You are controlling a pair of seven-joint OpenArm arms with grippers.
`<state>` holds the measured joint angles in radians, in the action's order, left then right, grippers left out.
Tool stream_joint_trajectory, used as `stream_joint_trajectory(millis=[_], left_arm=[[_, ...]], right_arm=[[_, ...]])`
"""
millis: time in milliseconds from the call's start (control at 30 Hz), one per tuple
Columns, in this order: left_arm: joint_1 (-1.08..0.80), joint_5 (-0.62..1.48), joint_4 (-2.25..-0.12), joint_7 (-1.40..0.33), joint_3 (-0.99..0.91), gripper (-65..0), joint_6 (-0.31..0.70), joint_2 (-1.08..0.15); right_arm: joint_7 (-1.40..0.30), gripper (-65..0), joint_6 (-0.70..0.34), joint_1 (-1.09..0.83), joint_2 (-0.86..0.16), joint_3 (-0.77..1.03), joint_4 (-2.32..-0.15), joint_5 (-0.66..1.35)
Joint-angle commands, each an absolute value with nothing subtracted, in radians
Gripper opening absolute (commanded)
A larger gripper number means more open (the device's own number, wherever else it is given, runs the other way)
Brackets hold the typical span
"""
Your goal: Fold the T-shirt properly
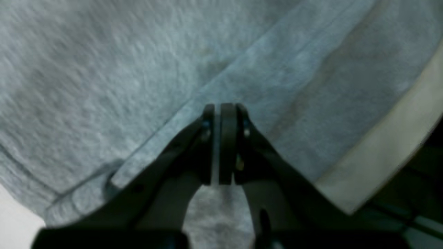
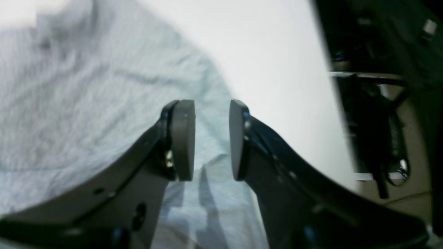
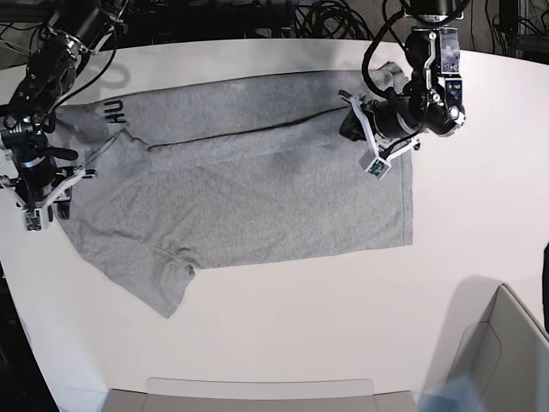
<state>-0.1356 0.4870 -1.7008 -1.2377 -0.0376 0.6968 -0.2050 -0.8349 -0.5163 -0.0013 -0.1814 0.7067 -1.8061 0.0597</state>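
The heather-grey T-shirt lies spread on the white table, its far long edge folded over so dark lettering shows at the upper left. My left gripper is at the folded edge on the shirt's right side. In the left wrist view this gripper is shut, a thin strip of the T-shirt pinched between the pads. My right gripper is at the shirt's left end by the sleeve. There it stands open well above the T-shirt, with nothing between the pads.
Bare white table runs beside the shirt to an edge, with dark gear beyond it. A cardboard box stands at the front right and a grey bin rim at the front. Cables lie behind the table.
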Motion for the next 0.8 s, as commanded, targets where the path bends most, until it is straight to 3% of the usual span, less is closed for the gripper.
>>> stream_joint_trajectory(millis=[0,233,600,767], left_arm=[[-0.131,0.472,-1.690,-1.211,-0.027,-62.3,0.698,-0.217],[-0.133,0.240,-1.480,-1.086,-0.005,-62.3,0.698,-0.255],[-0.134,0.239,-1.391,-1.010,-0.010,-62.3,0.698,-0.487],[-0.193,0.239,-1.397,-1.009,-0.139,-62.3,0.698,-0.501]], right_arm=[[-0.808,-47.6,-0.515,0.028,-0.194,0.693,-1.805,0.053],[-0.806,-47.6,-0.513,0.124,-0.182,0.659,-1.690,0.005],[-0.806,-47.6,-0.513,0.183,-0.182,0.545,-1.595,-0.110],[-0.805,-47.6,-0.513,0.216,-0.182,0.539,-1.552,-0.113]])
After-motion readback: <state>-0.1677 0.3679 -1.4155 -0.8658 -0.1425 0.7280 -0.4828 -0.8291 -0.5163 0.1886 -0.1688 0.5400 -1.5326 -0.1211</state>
